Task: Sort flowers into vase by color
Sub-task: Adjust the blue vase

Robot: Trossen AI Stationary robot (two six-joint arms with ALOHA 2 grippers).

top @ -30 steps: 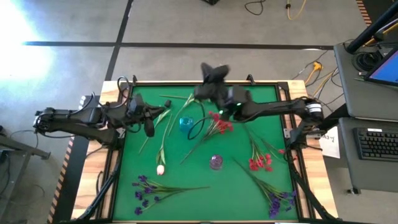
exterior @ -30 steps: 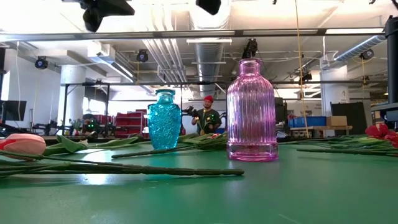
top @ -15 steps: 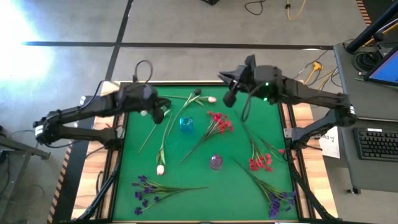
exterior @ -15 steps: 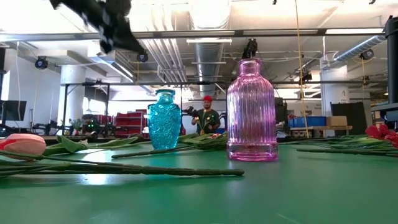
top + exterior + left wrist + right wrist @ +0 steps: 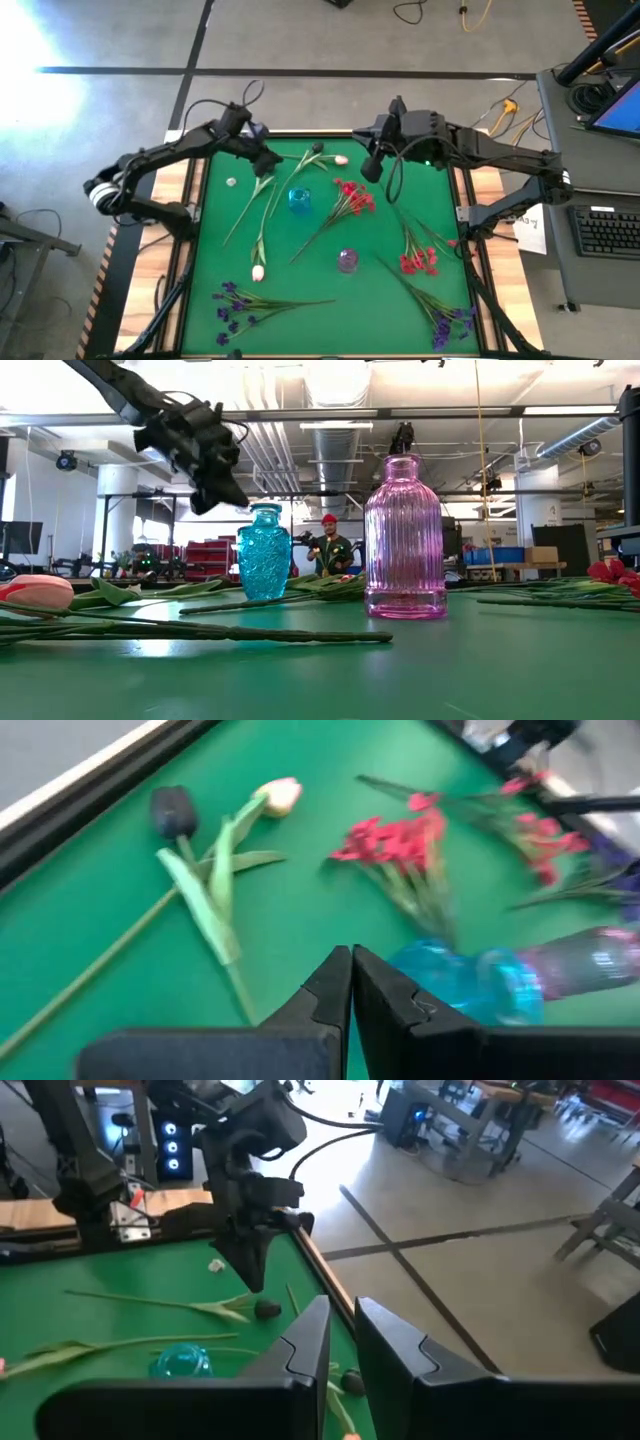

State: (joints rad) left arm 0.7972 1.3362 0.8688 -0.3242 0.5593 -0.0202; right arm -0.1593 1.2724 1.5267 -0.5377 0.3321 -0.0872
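Flowers lie on the green mat [image 5: 300,240]: a white-pink tulip [image 5: 340,159] and a dark bud [image 5: 318,148] near the far edge, another tulip [image 5: 258,272], red clusters [image 5: 350,195] [image 5: 418,262] and purple clusters [image 5: 235,305] [image 5: 445,320]. A blue vase [image 5: 298,200] and a purple vase [image 5: 347,260] stand upright. My left gripper [image 5: 270,163] hangs shut and empty above the tulip stems left of the blue vase [image 5: 450,975]. My right gripper [image 5: 370,170] hovers high near the far edge. Its fingers [image 5: 318,1320] are shut to a narrow slit with nothing between them.
A raised dark frame [image 5: 195,250] borders the mat. Green stems [image 5: 262,215] fan out left of the blue vase. Beyond the table, the low view shows a person [image 5: 328,545] far back in the room.
My left gripper has swung from the table's left side toward the far edge and come down, staying shut. My right gripper drew back toward the table's right and rolled over, then held still. The tulip at the far edge, earlier covered by that arm, now shows.
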